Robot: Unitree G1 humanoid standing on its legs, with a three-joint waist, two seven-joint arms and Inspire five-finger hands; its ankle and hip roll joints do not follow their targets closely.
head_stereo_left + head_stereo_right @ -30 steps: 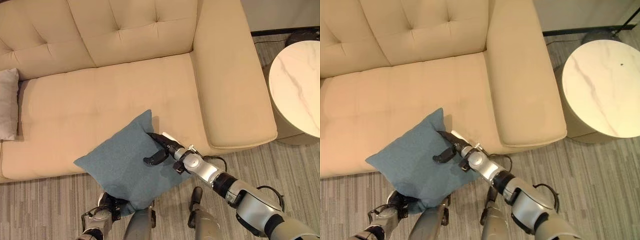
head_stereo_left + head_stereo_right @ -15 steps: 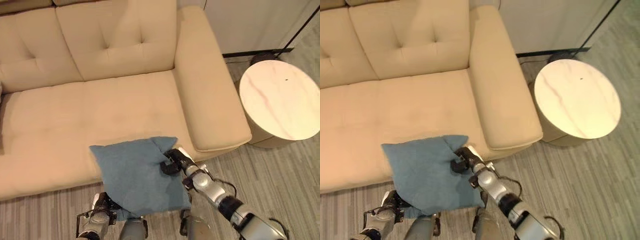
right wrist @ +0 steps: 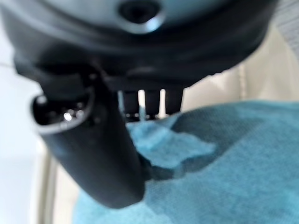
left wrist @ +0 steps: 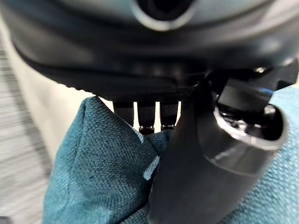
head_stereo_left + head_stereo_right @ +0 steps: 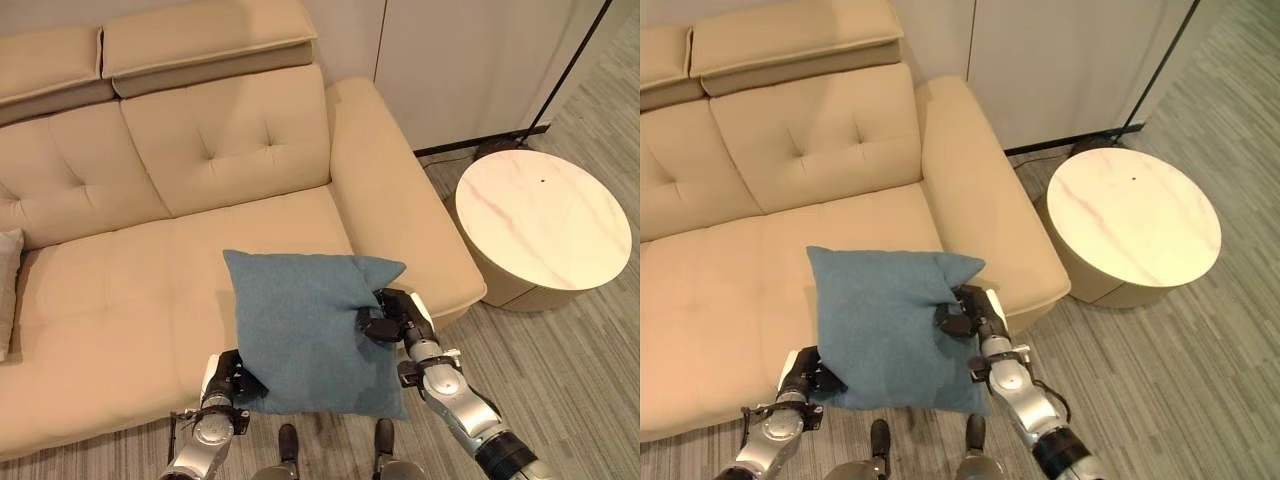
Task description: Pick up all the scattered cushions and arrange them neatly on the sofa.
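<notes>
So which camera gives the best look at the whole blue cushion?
The left eye view: the blue cushion shows whole there, held over the sofa between the left hand and right hand. The right eye view shows much the same. The wrist views show close patches of pinched fabric.

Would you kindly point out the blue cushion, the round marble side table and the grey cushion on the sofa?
blue cushion (image 5: 300,330): left eye view, middle of its face.
round marble side table (image 5: 543,215): left eye view, centre of its top.
grey cushion (image 5: 7,285): left eye view, its visible edge.
</notes>
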